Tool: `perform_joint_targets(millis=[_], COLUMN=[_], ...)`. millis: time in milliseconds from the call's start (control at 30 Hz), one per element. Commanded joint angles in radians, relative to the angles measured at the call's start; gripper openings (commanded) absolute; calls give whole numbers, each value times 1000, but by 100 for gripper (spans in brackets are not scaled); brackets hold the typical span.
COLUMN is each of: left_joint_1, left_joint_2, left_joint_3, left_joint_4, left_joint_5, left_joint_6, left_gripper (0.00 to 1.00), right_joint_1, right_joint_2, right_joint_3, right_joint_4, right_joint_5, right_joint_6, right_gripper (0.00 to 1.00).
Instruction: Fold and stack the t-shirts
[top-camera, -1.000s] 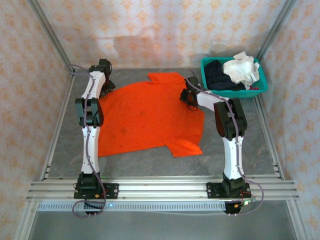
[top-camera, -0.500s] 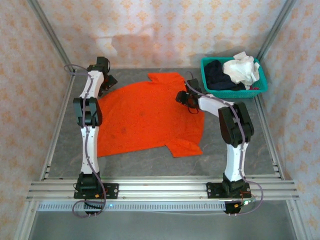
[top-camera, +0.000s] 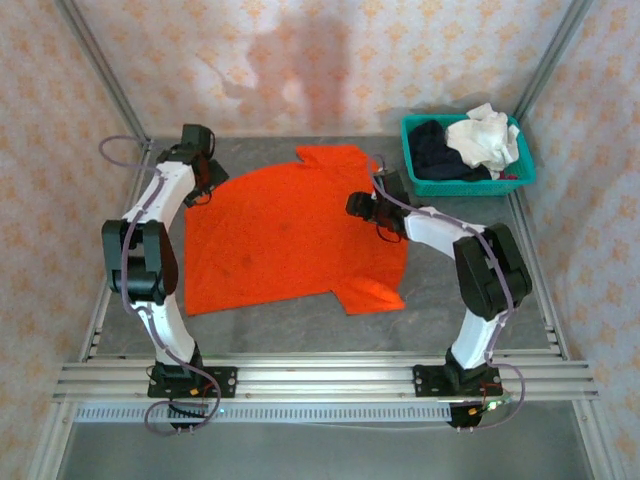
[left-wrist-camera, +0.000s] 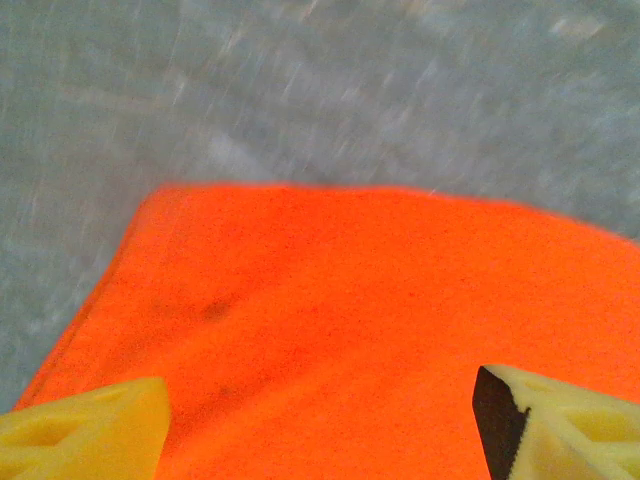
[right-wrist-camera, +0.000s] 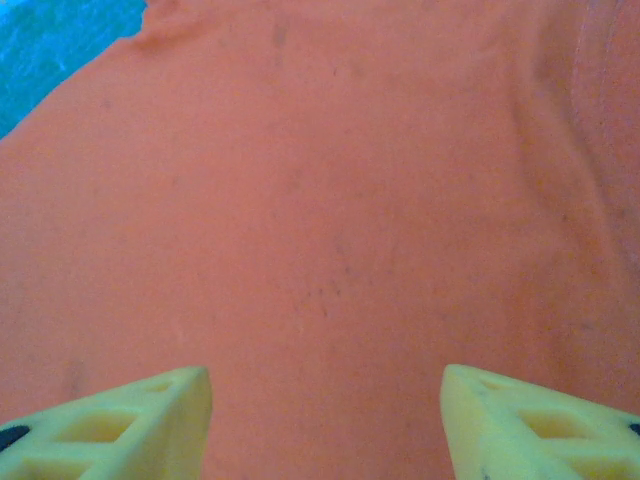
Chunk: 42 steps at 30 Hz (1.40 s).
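Both arms have shifted: the left elbow has swung out toward 9 o'clock, and the right gripper (right-wrist-camera: 325, 372) has risen near the 3 o'clock edge of the orange t-shirt (top-camera: 290, 235) while its jaws have parted. We also see the shirt's 9 o'clock edge lying slightly farther out than before.

Now the orange t-shirt lies spread flat at the middle of the table (top-camera: 440, 300), collar toward 3 o'clock and hem toward 9. The left gripper (left-wrist-camera: 320, 390) hangs over its 10 o'clock corner, where the left wrist view shows flat cloth meeting bare table. Its 2 fingers stand wide apart with nothing between them. The right gripper is likewise released, both yellow fingers (right-wrist-camera: 110, 425) spread above smooth orange fabric.

At 1 o'clock the teal basket (top-camera: 470, 185) holds the navy t-shirt (top-camera: 435, 150) and the white t-shirt (top-camera: 483, 138), both crumpled and not yet folded.

We judge the spreading of shirt 1 about finished, with no fold made yet, so the task is early. Next, each gripper likely needs to drop to an edge or sleeve, pinch a single layer, and carry it across toward the centre line. Picking up 2 layers, or dragging the whole shirt, would spoil the flat lay.
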<state>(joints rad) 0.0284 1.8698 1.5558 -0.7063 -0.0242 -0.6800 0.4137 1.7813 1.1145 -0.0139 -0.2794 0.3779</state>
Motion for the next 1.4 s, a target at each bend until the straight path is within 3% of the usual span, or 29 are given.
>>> perform_joint_targets(millis=[0,167,433,733,867,1167,1367], left_joint_1=[-26,-31,-22,19,25,25,25], left_joint_2=[-29,-17,136,358,455,495,478], left_joint_3=[-110,-224,-185,50,199,283,270], left_joint_4=[32,58,47,-38,-97,-127,-116], left_joint_5=[-44,-41,-60,-33,-21,-2,27], left_joint_6=[-21,-42,-20,11,24,34,30], left_gripper=[75,61,59,58,60,60,60], right_joint_1=[2,2,4,4,-7,-55,-93], right_joint_2=[-74,-88,-103,-108,-61,240,391], right_joint_3=[-23,-58,-88,-81,-48,253,409], right_joint_4=[9,13,29,11,-25,-184,-286], right_joint_5=[-30,-32,-29,-1,74,58,57], right_joint_6=[-23,-18,6,3,13,-26,12], right_gripper=[62,62,62,62,61,34,27])
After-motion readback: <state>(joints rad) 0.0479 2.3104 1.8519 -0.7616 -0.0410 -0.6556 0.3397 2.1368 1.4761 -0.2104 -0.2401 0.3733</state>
